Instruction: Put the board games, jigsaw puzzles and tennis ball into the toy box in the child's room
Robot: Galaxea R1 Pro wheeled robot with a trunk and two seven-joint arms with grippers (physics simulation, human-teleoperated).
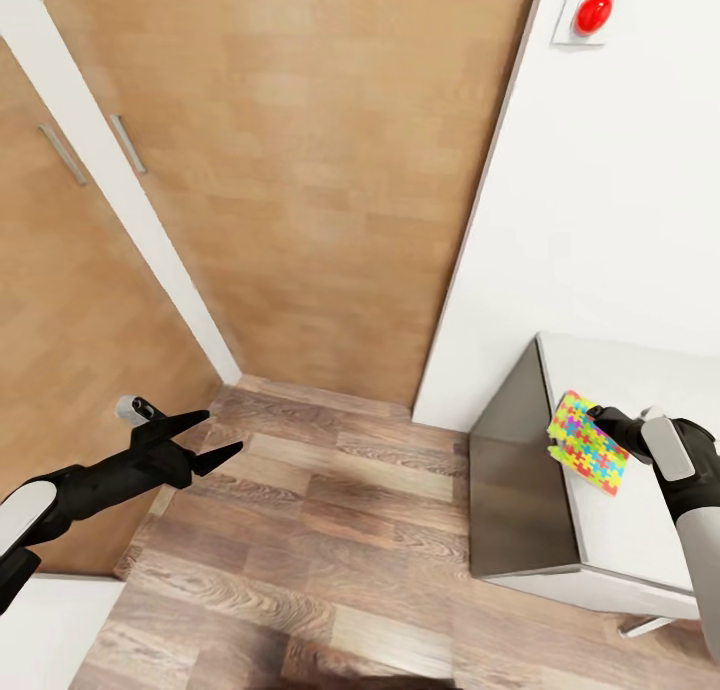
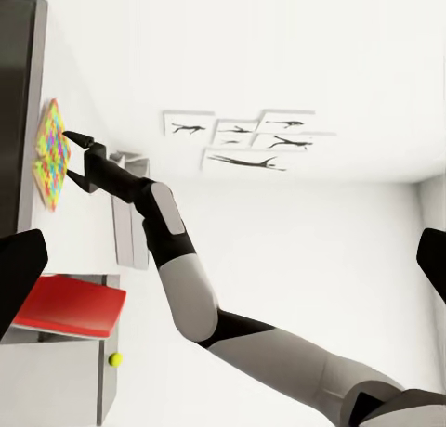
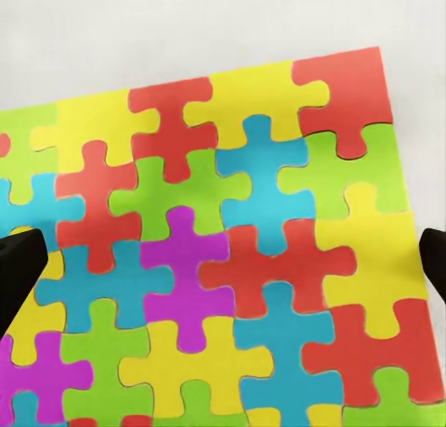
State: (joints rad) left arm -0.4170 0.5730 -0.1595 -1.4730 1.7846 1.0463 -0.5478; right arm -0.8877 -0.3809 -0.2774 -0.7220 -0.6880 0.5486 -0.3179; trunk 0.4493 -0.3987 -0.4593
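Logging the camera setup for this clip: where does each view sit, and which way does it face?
Head view: on the head, looking down at the floor, door and table; both arms show, left gripper open.
Left wrist view: on the left arm, facing across to the right arm and wall pictures.
Right wrist view: on the right arm, close over the jigsaw puzzle; dark fingers at its edges.
Shared: all three show the puzzle.

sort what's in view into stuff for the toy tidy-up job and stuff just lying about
For the job:
- jigsaw puzzle, at the right pincer
- tennis ball
- table
- red flat thing

Just lying about:
- red button on the wall
- silhouette pictures
- wooden doors
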